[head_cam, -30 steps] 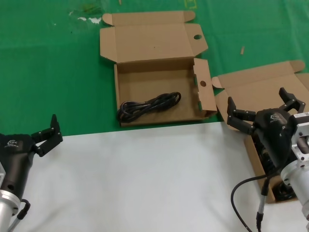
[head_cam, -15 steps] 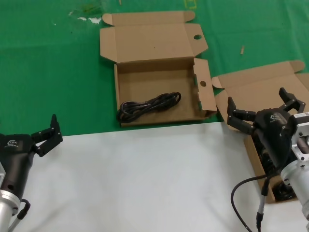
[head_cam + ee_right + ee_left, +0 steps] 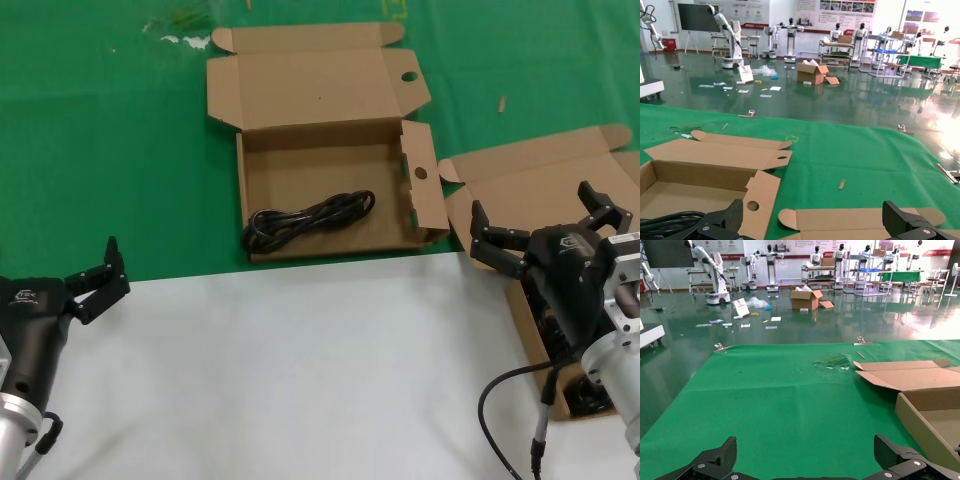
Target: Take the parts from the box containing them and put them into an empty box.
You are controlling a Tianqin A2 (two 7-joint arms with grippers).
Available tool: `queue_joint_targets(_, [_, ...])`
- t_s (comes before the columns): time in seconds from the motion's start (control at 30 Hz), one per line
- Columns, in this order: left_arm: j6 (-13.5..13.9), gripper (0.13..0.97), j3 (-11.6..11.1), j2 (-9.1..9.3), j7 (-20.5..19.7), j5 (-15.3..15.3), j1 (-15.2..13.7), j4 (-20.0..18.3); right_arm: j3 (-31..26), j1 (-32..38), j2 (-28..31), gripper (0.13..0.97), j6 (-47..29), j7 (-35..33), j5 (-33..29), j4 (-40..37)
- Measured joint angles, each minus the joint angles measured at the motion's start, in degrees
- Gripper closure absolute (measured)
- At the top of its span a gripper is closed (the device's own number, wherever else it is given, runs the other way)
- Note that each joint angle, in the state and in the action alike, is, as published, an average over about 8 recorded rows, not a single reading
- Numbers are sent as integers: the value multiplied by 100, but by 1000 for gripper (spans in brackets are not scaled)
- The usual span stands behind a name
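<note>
A coiled black cable (image 3: pixel 308 220) already lies in the shallow holed box (image 3: pixel 420 195) at mid-table; more dark parts (image 3: pixel 585 395) sit in the plain-lidded box (image 3: pixel 540 185) at the robot's right, mostly hidden under the arm. Such cable looks light, limp and prone to uncoil, so a pinch across the bundled middle would likely serve best. The right gripper (image 3: pixel 545 235) hovers over the plain-lidded box, jaws spread wide and holding nothing. The left gripper (image 3: pixel 95 280) waits at the white sheet's (image 3: pixel 300 370) far-left edge, likewise open and empty.
</note>
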Motion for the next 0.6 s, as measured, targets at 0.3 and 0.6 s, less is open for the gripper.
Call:
queue_joint_targets(0.3, [0,132,0,0,0,0,0,0,0,0,0,129,0,0,0,0])
queue_joint_targets(0.6, [0,132,0,0,0,0,0,0,0,0,0,129,0,0,0,0])
